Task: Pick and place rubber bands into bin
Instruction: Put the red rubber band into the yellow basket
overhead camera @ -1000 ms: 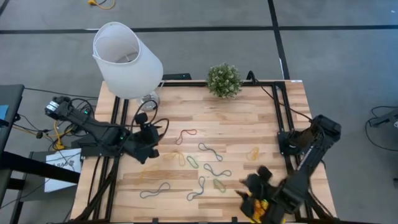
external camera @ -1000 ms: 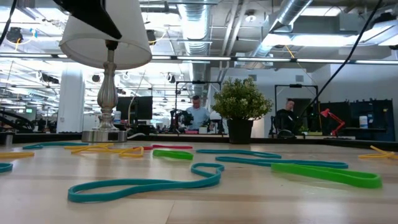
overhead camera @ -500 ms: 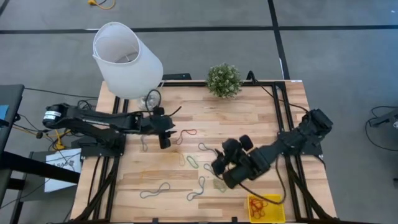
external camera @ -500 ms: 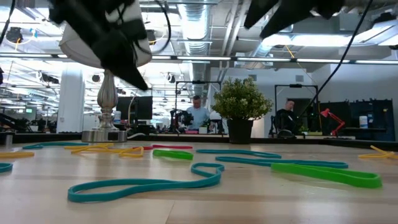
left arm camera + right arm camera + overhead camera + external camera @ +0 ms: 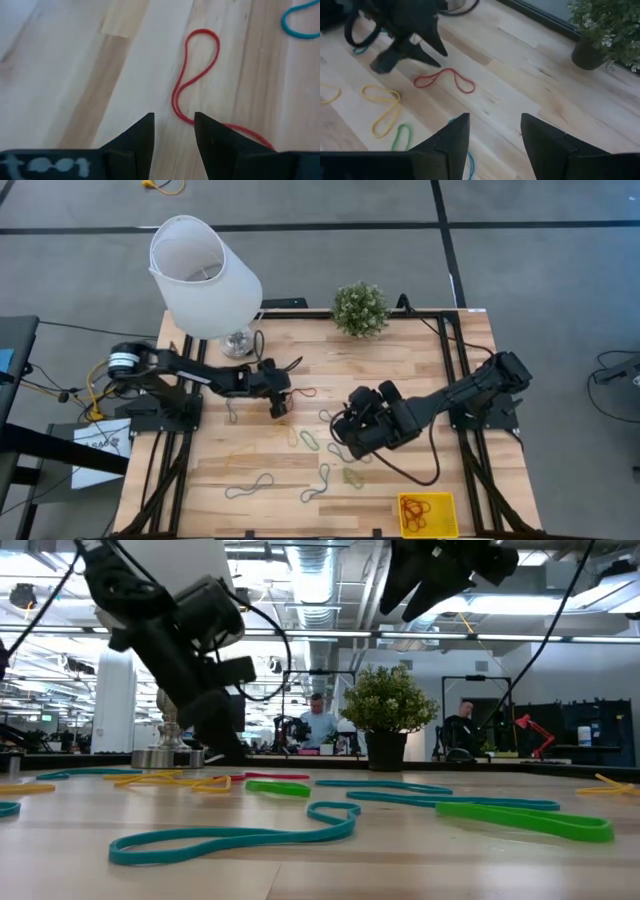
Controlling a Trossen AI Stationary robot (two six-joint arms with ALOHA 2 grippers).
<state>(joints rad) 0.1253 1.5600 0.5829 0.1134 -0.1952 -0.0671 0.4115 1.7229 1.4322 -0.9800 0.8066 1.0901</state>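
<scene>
Several rubber bands lie flat on the wooden table: a red one (image 5: 301, 394), grey-blue ones (image 5: 338, 420), a green one (image 5: 310, 442) and yellow ones (image 5: 382, 107). My left gripper (image 5: 281, 402) is open and low over the table. The red band's (image 5: 196, 75) near end lies just ahead of its fingertips (image 5: 173, 127), beside one finger. My right gripper (image 5: 346, 436) hangs open above the middle bands, well clear of them (image 5: 495, 130). The yellow bin (image 5: 428, 513) sits at the near right corner with red bands inside.
A lamp with a big white shade (image 5: 205, 275) and metal base (image 5: 165, 755) stands at the far left. A small potted plant (image 5: 360, 308) sits at the far edge. More bands (image 5: 250, 485) lie toward the near edge. People sit in the room beyond.
My left gripper has swung toward the table's right and sunk from well above the table down to the red band, tipping further down. My right gripper has travelled from over the bin toward the table's middle, staying high. The right one has closed a little; the left has barely changed its opening.
</scene>
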